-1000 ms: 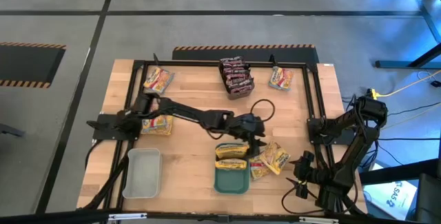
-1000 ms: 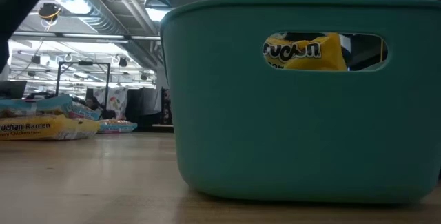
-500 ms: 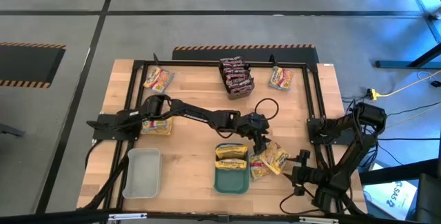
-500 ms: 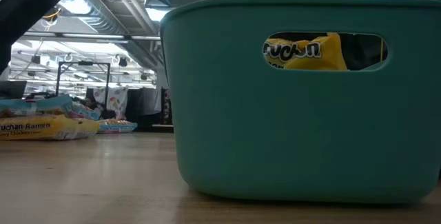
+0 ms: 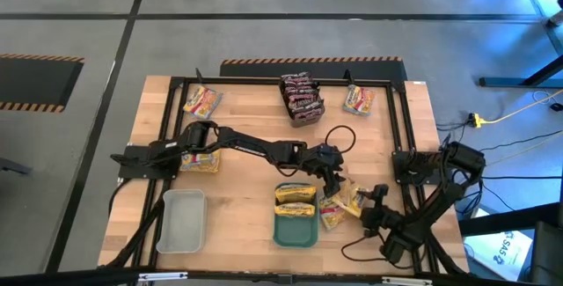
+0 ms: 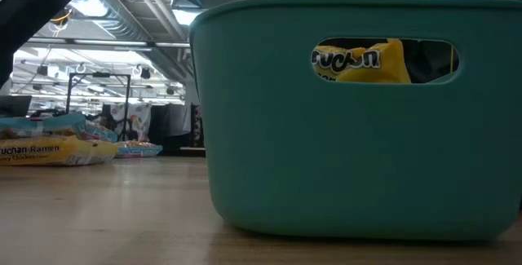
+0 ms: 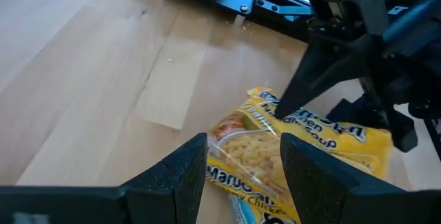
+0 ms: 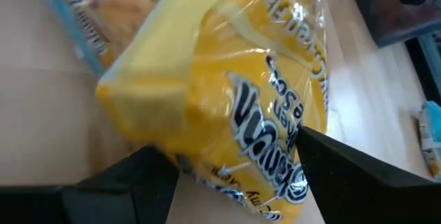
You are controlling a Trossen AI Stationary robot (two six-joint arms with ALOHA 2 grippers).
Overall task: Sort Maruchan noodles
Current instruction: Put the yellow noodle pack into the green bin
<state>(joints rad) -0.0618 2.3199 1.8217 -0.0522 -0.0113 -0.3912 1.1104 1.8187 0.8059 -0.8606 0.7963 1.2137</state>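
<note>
The wooden counter [image 5: 246, 158] is sitting inside a black frame, and a teal tray [image 5: 296, 226] at the lower centre of the high view is holding two yellow Maruchan packets [image 5: 296, 200]. In the low view that same tray is filling most of the frame, walling off nearly everything behind it, with one yellow packet peeking through its handle slot. A translucent white tray [image 5: 180, 221] is lying at the lower left. A grey tray [image 5: 300, 98] at the upper centre is carrying dark maroon packets [image 5: 299, 92].

Loose yellow packets [image 5: 345, 203] are lying in a small heap just right of the teal tray, crinkly and glossy, with blue lettering and noodle pictures on them. More packets are lying at the upper left [image 5: 201, 102], the upper right [image 5: 358, 100] and the left edge [image 5: 201, 158].

The left gripper [image 5: 332, 180] is reaching across the counter and hanging just above that heap, its fingers [image 7: 185, 169] standing apart with nothing between them. The right gripper [image 5: 365, 209] is coming in from the lower right, its fingers [image 8: 344, 165] spread on either side of a yellow packet [image 8: 227, 93] in the heap; whether they are clamping it cannot be told
</note>
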